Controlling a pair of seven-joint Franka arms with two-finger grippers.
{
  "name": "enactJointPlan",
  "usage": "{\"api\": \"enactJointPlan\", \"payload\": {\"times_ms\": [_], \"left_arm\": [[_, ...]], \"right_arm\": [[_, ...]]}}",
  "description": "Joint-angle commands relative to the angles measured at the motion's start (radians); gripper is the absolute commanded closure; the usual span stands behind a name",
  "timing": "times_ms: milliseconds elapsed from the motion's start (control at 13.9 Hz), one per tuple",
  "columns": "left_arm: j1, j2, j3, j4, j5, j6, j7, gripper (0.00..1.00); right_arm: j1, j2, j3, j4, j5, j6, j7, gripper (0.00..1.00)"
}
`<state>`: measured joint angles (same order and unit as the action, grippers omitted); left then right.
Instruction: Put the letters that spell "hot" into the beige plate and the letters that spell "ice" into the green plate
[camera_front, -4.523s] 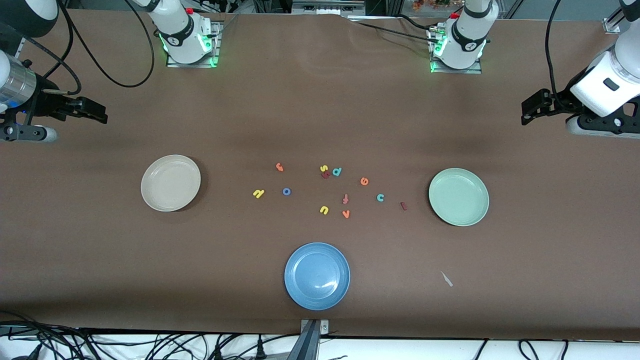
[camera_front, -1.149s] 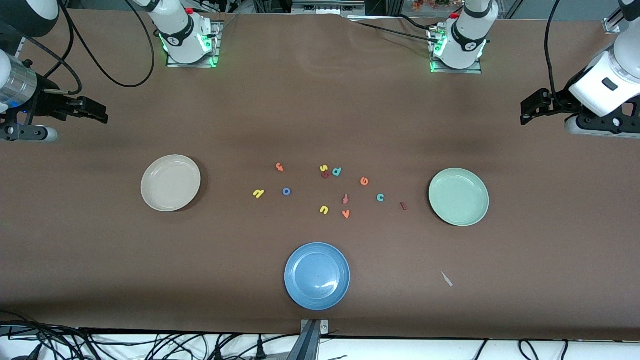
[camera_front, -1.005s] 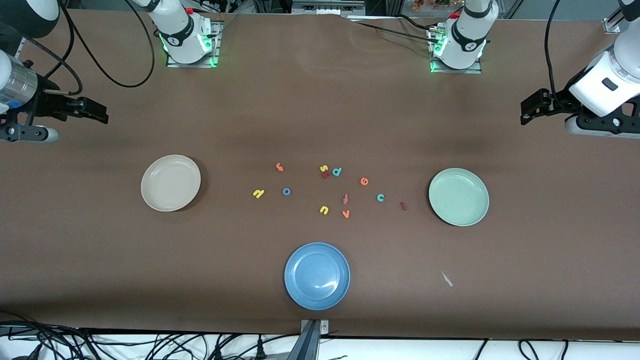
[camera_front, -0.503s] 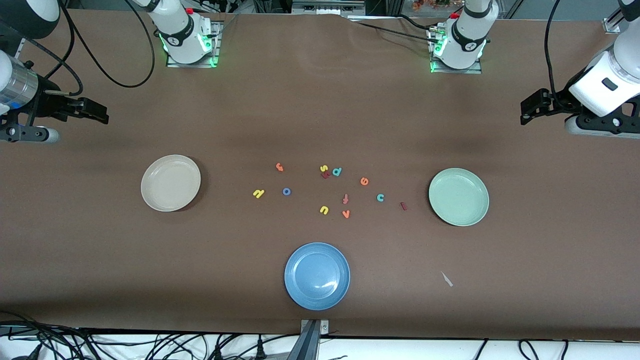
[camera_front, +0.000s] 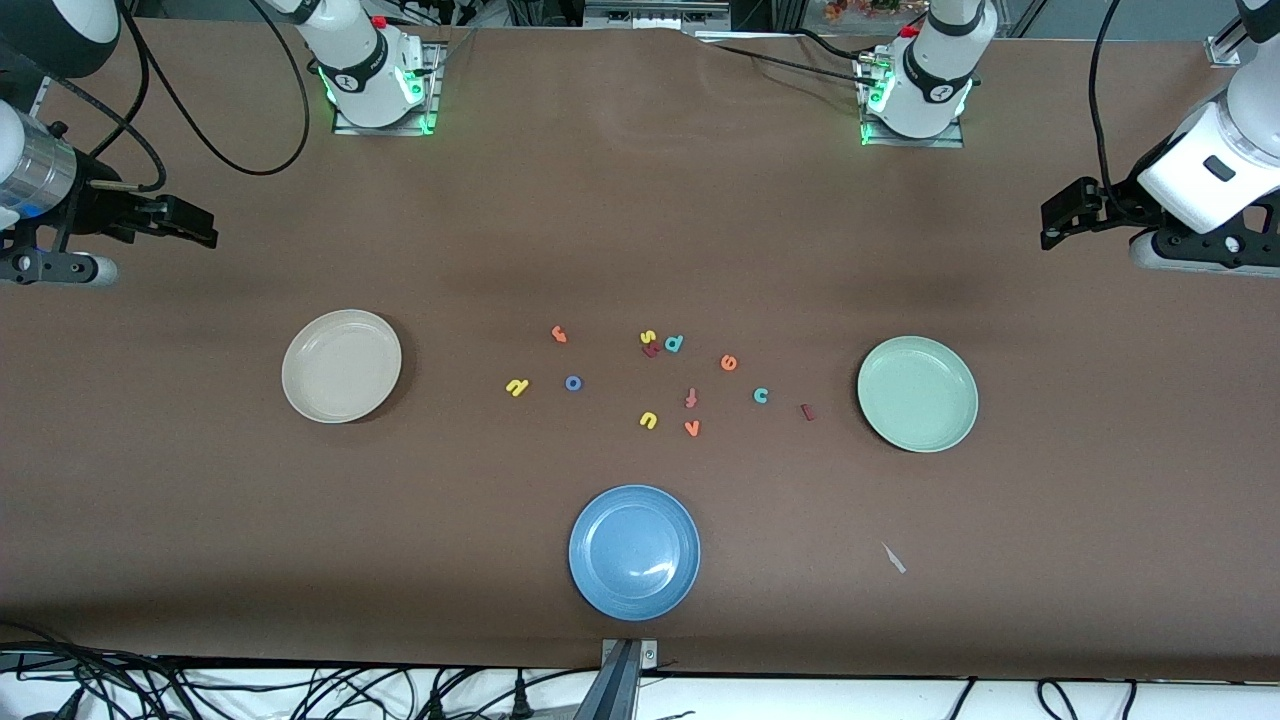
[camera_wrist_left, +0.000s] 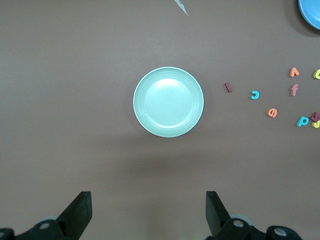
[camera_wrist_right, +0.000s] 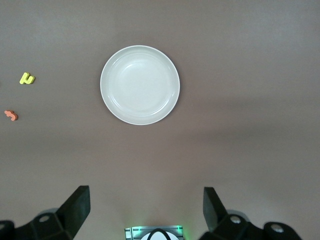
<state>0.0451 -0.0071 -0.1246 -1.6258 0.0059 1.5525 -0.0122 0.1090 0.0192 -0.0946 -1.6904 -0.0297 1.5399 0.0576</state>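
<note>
Blue plate (camera_wrist_left: 311, 11) cut off by the left wrist view's edge, only a sliver in the corner. Yellow letter (camera_wrist_left: 317, 74) half cut at the same edge, shape unreadable. Dark red letter (camera_front: 651, 350) touches yellow s (camera_front: 647, 337), too small to read. White scrap (camera_front: 893, 558) on table (camera_front: 640, 230), unclear what it is. Both arms run out of frame in front view. Hand fingers (camera_wrist_left: 80, 212) cropped in both wrist views.
</note>
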Motion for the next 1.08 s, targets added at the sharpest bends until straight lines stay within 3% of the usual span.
{"api": "enactJointPlan", "payload": {"times_ms": [0, 1005], "left_arm": [[-0.005, 0.010, -0.003, 0.032, 0.008, -0.029, -0.006, 0.00], [-0.002, 0.010, 0.002, 0.032, 0.008, -0.038, -0.002, 0.00]], "right_arm": [[-0.002, -0.002, -0.002, 0.002, 0.019, -0.009, -0.016, 0.00], [0.000, 0.011, -0.001, 0.015, 0.017, -0.001, -0.004, 0.00]]}}
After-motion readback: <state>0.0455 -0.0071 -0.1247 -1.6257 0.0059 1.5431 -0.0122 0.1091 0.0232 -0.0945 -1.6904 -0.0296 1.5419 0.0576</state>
